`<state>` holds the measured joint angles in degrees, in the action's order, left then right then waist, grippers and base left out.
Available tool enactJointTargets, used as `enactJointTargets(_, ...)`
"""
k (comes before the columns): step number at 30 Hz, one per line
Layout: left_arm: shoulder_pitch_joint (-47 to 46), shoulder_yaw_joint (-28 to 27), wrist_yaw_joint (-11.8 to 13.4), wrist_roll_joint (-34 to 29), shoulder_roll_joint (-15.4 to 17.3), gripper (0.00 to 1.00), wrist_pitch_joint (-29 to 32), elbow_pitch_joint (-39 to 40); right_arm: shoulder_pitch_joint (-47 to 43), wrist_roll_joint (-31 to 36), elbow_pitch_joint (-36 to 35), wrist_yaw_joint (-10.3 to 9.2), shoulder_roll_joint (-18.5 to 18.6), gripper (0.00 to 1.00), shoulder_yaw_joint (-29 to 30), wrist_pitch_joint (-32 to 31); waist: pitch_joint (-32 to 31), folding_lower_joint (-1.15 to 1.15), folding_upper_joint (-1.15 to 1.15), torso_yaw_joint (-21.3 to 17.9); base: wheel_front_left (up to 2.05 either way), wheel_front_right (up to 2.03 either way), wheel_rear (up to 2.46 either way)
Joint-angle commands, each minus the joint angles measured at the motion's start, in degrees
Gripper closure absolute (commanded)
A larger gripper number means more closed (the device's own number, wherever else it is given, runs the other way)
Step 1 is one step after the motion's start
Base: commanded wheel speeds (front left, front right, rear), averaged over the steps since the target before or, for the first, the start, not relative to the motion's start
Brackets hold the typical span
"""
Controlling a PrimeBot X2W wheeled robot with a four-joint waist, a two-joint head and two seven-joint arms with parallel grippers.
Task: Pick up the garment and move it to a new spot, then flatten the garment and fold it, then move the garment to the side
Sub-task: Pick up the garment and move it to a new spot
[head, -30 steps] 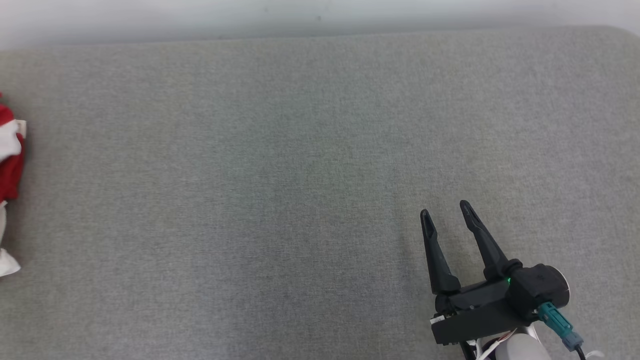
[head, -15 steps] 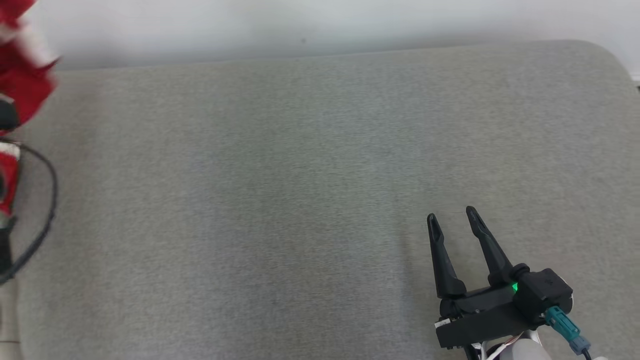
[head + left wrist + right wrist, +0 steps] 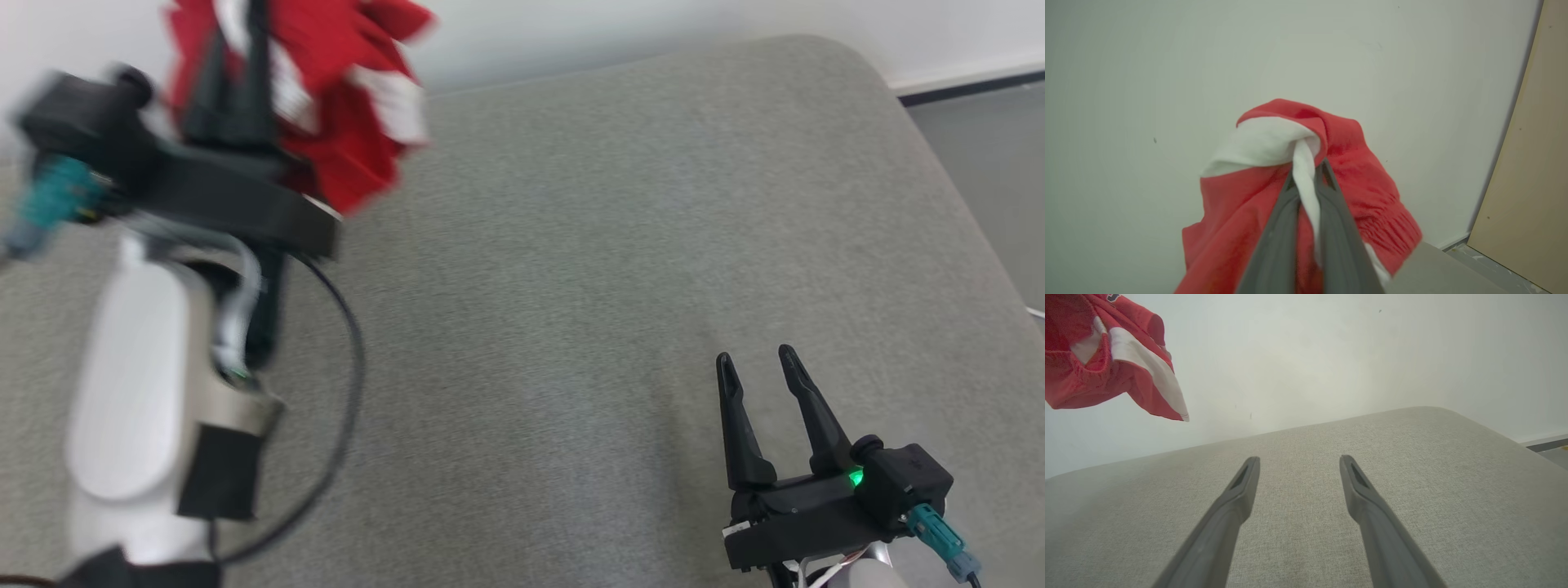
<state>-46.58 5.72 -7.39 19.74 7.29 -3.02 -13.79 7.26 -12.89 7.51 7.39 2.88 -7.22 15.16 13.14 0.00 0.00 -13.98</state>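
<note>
Head view
- Left gripper (image 3: 241,49): blurred, with long dark fingers clenched on the garment (image 3: 351,122) and raised above the far left of the cushion (image 3: 571,286).
- Garment: a bunched red cloth with white bands, hanging clear of the cushion.
- Forearm (image 3: 139,384): a smooth pale shell with a thin black cable (image 3: 347,384) looping beside it.
- Right gripper (image 3: 755,359): tapered dark fingers spread apart and holding nothing, low over the near right of the cushion.
- Cushion: grey woven fabric with a rounded far corner.

Left wrist view
- Fingers (image 3: 1278,228): matte grey, pinching a twisted white strip of the garment.
- Cloth: soft red knit with a gathered, ribbed edge.
- Backdrop: a plain pale wall (image 3: 1147,61) with a flat beige panel (image 3: 1527,163) at the right.

Right wrist view
- Fingers (image 3: 1367,502): released, with the bare grey weave showing between them.
- Garment: at the upper left, in the air in front of the wall, well apart from these fingers.
</note>
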Motion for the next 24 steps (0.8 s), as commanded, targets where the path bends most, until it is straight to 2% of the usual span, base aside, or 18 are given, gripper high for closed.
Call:
enactJointTargets(1,2.55,1.64,0.07,0.36,-1.13,1.00,0.45,0.55,0.09,-0.22,0.05,0.19,-0.01,0.00,-0.25,0.18,0.62,0.00,0.00,-2.55,0.00,0.00,0.00)
enactJointTargets(9,12.27,9.42,0.06,2.45,-3.67,1.00,-0.61,-2.64,0.27,-0.68,0.15,0.19,0.00,0.00,-0.34,0.17,1.27,0.00,0.00,-4.31,0.00,0.00,0.00)
enactJointTargets(15,18.44,11.56,0.44,1.87,-3.12,1.00,-3.04,-9.97,0.52,-0.23,0.83,0.19,0.00,0.00,-0.72,0.18,1.45,0.00,0.00,-3.58,0.00,0.00,0.00)
enactJointTargets(17,18.97,12.19,0.75,0.33,-2.05,1.00,-3.87,-12.94,0.66,-0.09,1.23,0.19,0.00,0.00,-0.99,0.17,1.19,0.00,0.00,-3.14,0.00,0.00,0.00)
enactJointTargets(20,18.75,11.90,0.86,0.71,-2.45,1.00,-6.45,-15.53,0.53,0.11,1.38,0.19,0.03,0.00,-1.03,0.17,0.43,0.00,0.00,-2.35,0.00,0.00,0.00)
enactJointTargets(21,18.40,11.87,0.87,0.73,-2.44,0.56,-7.20,-16.07,0.33,0.16,1.41,0.19,0.02,0.00,-0.97,0.18,0.11,0.00,0.00,-1.98,0.00,0.00,0.00)
enactJointTargets(22,18.00,11.85,0.83,0.86,-2.47,0.00,-8.04,-16.36,0.08,0.28,1.43,0.19,0.03,0.00,-0.79,0.17,-0.29,0.00,0.00,-1.51,0.00,0.00,0.00)
enactJointTargets(24,17.61,11.47,0.87,1.24,-2.51,0.00,-8.84,-16.37,-0.12,0.31,1.44,0.19,0.01,0.00,-0.87,0.17,-0.66,0.00,0.00,-1.13,0.00,0.00,0.00)
